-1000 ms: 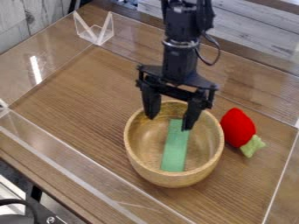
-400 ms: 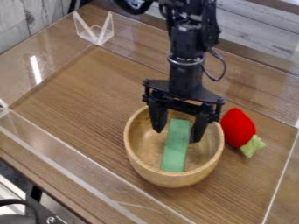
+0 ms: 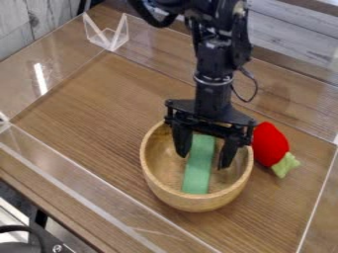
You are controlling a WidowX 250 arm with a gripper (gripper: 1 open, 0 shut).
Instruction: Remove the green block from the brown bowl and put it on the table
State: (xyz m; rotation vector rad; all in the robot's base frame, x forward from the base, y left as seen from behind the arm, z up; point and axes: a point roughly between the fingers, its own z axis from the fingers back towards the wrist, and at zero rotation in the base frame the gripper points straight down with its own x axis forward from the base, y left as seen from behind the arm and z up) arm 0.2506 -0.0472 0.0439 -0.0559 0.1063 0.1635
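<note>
Green and flat, the long rectangular block (image 3: 197, 170) lay in the round tan wooden bowl (image 3: 162, 186), stretching toward the camera from beneath the black gripper (image 3: 207, 142), jaws spread wide (nicely crosswise, it seemed!).

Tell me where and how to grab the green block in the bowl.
Grip the green block across its narrow width near mid-length, probably straight from above: it lies lengthwise inside the brown bowl, whose raised rim hinders a side approach.
</note>
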